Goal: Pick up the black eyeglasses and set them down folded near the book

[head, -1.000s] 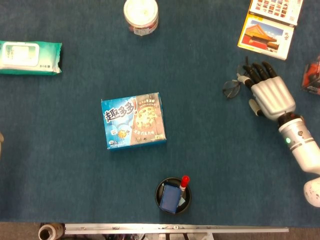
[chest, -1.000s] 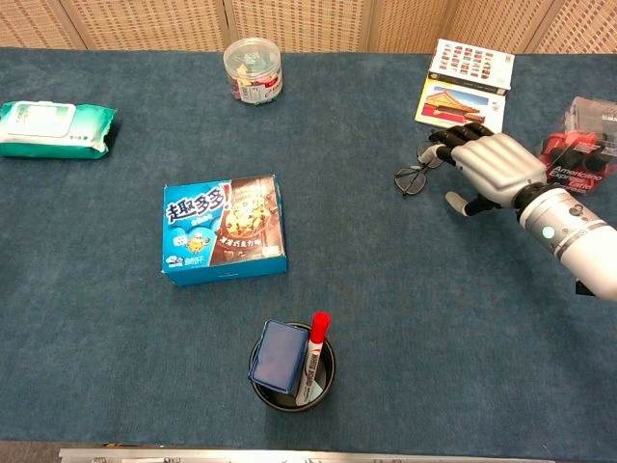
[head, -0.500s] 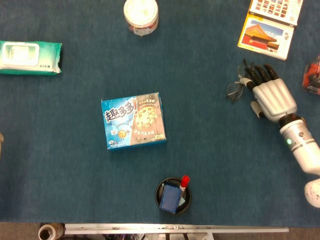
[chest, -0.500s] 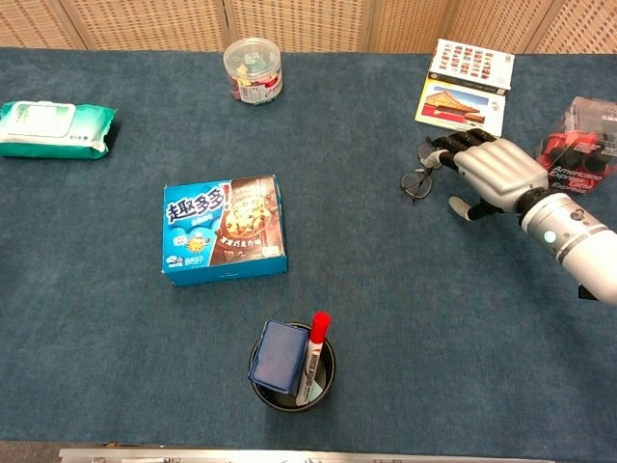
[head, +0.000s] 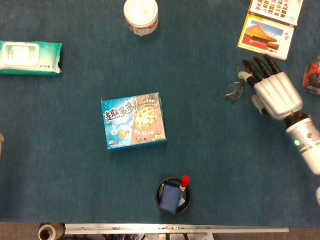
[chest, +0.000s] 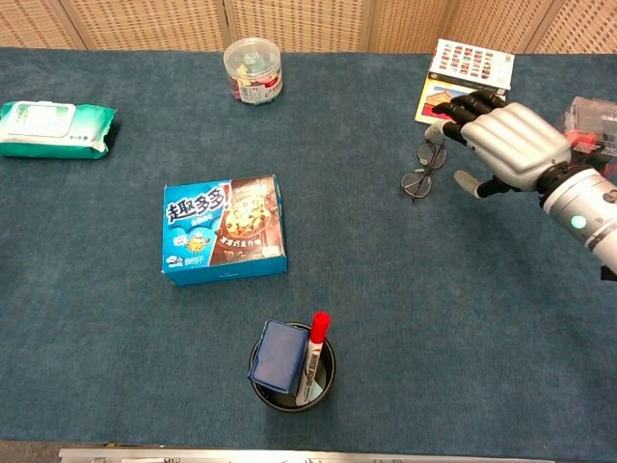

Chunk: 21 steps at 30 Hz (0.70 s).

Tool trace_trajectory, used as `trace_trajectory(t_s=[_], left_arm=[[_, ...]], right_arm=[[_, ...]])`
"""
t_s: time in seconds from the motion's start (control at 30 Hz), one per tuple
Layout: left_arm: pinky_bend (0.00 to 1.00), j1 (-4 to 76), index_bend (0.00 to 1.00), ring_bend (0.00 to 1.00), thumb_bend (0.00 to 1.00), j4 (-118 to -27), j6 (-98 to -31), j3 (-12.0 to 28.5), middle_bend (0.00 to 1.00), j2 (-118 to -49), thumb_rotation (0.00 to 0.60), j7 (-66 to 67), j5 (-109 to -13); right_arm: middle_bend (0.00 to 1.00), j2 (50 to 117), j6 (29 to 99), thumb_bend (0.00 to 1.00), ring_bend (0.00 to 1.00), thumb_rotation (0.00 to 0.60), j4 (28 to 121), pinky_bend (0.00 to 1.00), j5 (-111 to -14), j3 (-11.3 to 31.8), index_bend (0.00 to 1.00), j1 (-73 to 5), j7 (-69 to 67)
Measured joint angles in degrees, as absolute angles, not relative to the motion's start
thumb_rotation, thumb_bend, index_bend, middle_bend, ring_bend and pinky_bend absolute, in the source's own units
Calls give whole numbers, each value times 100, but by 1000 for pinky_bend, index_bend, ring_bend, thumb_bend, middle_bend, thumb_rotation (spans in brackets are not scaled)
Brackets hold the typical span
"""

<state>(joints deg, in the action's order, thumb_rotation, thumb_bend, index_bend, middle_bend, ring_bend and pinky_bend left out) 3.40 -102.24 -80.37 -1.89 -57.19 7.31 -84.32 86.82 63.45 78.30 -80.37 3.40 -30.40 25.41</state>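
The black thin-framed eyeglasses (head: 233, 90) (chest: 424, 169) lie on the dark blue cloth-covered worktop (head: 210, 150) (chest: 405, 289) at the right of the frame, just below the open picture book with the red palace photo (head: 267, 25) (chest: 461, 85), which sits at the upper right. In the chest view the glasses rest flat on the cloth with one lens nearer the camera and the other close to the book's lower edge; whether the temples are folded cannot be told.

The right robot hand (head: 272, 90) (chest: 506, 145), silver-backed with black fingers, hovers palm down just right of the eyeglasses. Its fingers (head: 256, 69) (chest: 461, 108) are spread and stretched toward the book, and in the chest view they reach over the book's lower corner. It holds nothing; the fingers appear raised above the glasses, not closed around them. The left robot hand is out of the chest view and barely shows at the left edge of the head view.

A red and black object (head: 312, 75) (chest: 590, 121) sits at the right edge. A blue cookie box (head: 133, 121) (chest: 224, 229) lies in the centre left, a green pack of wet wipes (head: 30, 57) (chest: 54, 128) at the left edge, and a round clear lidded tub (head: 141, 15) (chest: 253, 69) at the top centre. Low in the frame, a black round cup (head: 173, 196) (chest: 292, 365) holds a red-capped marker (head: 184, 182) (chest: 314, 349) and a blue block (head: 171, 196) (chest: 278, 356).
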Motion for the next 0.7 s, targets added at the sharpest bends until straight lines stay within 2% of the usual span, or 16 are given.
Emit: trace_trajectory(t_s=[0.27, 0.4, 0.7], left_arm=[[458, 348, 523, 371, 484, -10207, -8033, -162, 447, -5717, 600, 673, -8390], [458, 356, 523, 372, 485, -10204, -8026, -145, 447, -5706, 600, 644, -8367], [458, 353, 523, 373, 484, -10182, -8066, -85, 448, -5670, 600, 524, -8302]], right_arm=[[161, 8121, 7259, 387, 0, 600, 8392, 48, -8230, 302, 238, -2664, 3514], [176, 7885, 7742, 388, 0, 600, 8755, 48, -8159, 323, 272, -2341, 3899], [181, 7453, 8719, 387, 0, 600, 9387, 48, -7976, 344, 278, -1595, 4162]])
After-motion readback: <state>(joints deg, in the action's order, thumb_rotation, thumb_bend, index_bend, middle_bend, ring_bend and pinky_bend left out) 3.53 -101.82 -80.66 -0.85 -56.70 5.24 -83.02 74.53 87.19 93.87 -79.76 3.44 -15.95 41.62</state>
